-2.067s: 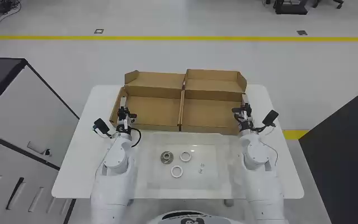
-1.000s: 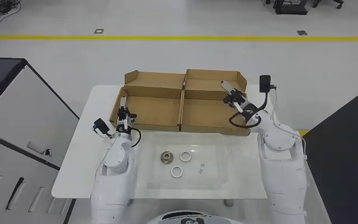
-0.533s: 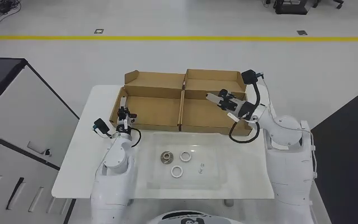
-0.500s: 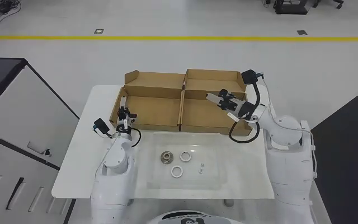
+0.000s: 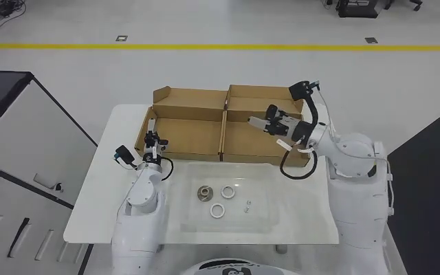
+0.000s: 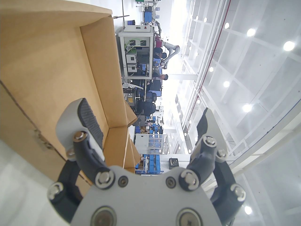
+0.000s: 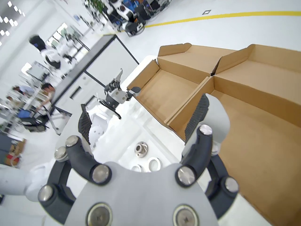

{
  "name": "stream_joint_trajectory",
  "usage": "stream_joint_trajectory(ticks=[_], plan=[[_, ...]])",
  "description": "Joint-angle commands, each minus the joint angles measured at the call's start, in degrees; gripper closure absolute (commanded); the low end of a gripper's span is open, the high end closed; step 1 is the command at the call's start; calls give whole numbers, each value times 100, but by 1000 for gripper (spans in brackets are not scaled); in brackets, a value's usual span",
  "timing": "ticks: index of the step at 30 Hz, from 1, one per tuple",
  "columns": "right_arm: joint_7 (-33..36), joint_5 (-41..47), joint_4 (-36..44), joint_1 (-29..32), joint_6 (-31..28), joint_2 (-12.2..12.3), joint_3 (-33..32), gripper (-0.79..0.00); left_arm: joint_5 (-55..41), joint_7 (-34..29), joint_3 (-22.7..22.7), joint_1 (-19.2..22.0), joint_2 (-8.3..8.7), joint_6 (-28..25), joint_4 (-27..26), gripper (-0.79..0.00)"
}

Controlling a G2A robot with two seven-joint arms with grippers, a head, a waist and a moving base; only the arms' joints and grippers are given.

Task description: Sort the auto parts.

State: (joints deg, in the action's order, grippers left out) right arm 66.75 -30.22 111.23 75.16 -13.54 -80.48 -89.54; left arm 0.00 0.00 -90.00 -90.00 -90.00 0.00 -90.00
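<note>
Right gripper (image 5: 256,122) above right box (image 5: 251,148), fingers wide, empty; left gripper (image 6: 143,111) wide. Swinging down to rings (image 5: 217,210) could clip box wall.

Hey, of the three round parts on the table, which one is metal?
The grey flanged hub, leftmost of the three. The ring beside it and the ring nearer the robot are both plain white.

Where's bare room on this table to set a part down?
Both box floors are bare: left box, right box. The table is bare at both ends. Crowded: its centre, with metal hub, white rings and screws.
</note>
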Motion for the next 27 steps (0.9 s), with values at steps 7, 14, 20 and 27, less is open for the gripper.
stream_joint_trajectory(ticks=[7,14,20,27], plan=[[2024,-10,73,-968,-376,193,589,-785,0,0,0,0,0,0,0,-785],[2125,-162,-83,-1833,-276,668,1945,-785,0,0,0,0,0,0,0,-785],[2125,75,-226,-2590,-277,1302,2992,-785,0,0,0,0,0,0,0,-785],[2125,686,-79,-3193,-277,2054,3891,-785,0,0,0,0,0,0,0,-785]])
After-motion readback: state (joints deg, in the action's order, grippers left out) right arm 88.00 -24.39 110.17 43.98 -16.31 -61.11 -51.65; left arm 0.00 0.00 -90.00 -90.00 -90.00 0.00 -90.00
